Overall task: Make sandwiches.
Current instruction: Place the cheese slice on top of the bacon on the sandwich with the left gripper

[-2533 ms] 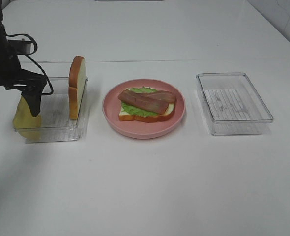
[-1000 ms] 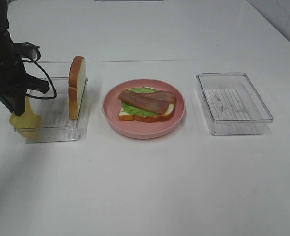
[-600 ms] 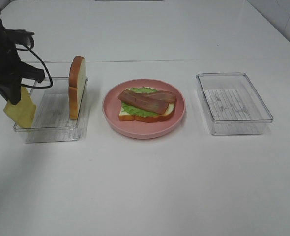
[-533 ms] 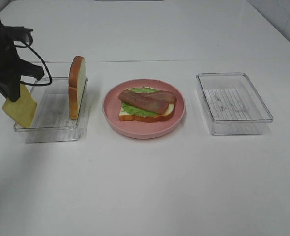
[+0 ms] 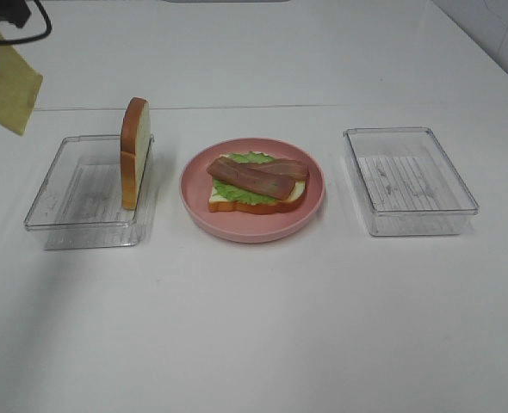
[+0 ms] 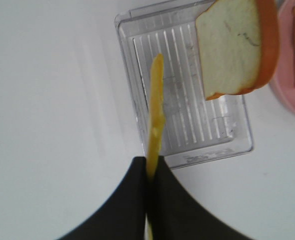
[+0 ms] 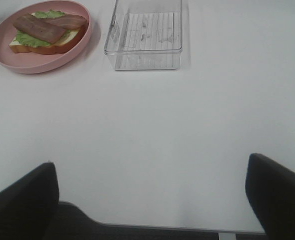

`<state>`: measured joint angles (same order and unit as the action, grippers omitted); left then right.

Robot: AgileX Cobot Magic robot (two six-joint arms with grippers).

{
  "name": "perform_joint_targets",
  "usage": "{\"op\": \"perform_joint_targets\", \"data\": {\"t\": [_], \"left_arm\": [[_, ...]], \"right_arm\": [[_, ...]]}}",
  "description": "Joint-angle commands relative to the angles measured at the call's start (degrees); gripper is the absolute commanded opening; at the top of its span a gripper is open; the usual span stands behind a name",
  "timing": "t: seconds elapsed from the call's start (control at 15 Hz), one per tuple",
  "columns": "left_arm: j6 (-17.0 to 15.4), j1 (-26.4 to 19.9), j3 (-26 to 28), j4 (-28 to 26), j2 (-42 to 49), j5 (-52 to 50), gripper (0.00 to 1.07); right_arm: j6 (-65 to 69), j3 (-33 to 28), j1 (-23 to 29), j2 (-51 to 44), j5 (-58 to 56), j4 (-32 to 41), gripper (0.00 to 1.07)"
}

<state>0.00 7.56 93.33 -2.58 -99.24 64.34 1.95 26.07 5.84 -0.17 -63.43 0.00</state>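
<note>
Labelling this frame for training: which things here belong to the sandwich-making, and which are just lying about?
Job: cheese slice; upright bread slice; open sandwich with lettuce and bacon.
Lying about: pink plate; left tray; right tray.

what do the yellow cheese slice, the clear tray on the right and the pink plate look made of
Cheese slice: probably soft foam or rubber, matte yellow, very thin edge-on. Right tray: clear hard plastic, glossy, ribbed floor, table visible through it. Plate: likely plastic, smooth matte pink.
</note>
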Motion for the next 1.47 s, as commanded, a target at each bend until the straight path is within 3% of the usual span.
{"op": "perform_joint_targets", "data": {"t": [0.07, 0.27, 0.4, 0.73, 0.87, 1.13, 1.47], "left_arm": [[5.0, 0.6, 4.6, -10.3, 1.5, 2.7, 0.00], [9.7, 4.1, 10.1, -17.6, -0.6, 2.5, 0.00], [11.7, 8.7, 16.3, -22.1, -6.8, 2.7, 0.00], [12.1, 15.6, 29.6, -25.2, -24.2, 2.8, 0.00], [10.8, 17.2, 35.4, -27.2, -33.0, 3.0, 0.00], [10.7, 18.0, 37.6, -31.0, -39.7, 2.8, 0.00], [10.7, 18.1, 37.6, -31.2, -42.4, 0.0, 0.00]], "right_arm": [[-0.4, -0.2, 0.1, -1.8, 0.4, 0.0, 0.96], [-0.4, -0.2, 0.1, -1.8, 0.4, 0.0, 0.96], [-0.4, -0.2, 0.1, -1.8, 0.4, 0.0, 0.96], [-0.4, -0.2, 0.1, -1.8, 0.4, 0.0, 0.96], [-0.4, -0.2, 0.1, -1.8, 0.4, 0.0, 0.96], [-0.4, -0.2, 0.1, -1.8, 0.4, 0.0, 0.96], [-0.4, -0.2, 0.1, -1.8, 0.4, 0.0, 0.96]]}}
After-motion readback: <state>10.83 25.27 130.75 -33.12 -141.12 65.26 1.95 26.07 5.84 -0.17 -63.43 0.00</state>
